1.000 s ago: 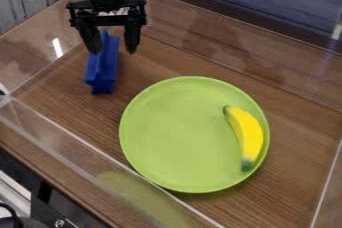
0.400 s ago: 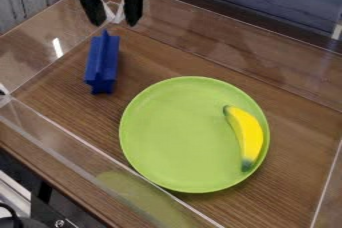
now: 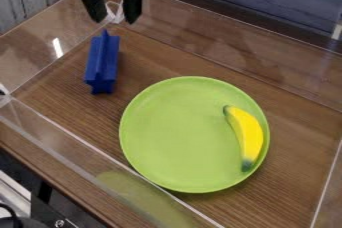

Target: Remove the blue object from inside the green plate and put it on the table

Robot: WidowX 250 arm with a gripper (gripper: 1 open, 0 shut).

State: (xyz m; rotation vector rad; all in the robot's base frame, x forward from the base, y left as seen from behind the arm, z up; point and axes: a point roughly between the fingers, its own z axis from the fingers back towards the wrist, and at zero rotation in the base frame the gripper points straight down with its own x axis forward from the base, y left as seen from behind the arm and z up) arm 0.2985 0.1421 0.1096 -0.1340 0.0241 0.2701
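Beyond the green plate (image 3: 174, 147), the end effector (image 3: 116, 12) hangs wide open, holding nothing; the blue block (image 3: 102, 63) lies on the surface (image 3: 67, 87).

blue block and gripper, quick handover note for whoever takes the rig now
Gripper: open, holding nothing, up at the far end of the table, beyond the block.
Blue block: on the table, outside the plate, to the left of it in the view.
Plate: on the table, with the banana in it, toward its right side.
Done: the block is out of the plate, on the table and released.
Left: nothing that I can see; the banana isn't part of the job.
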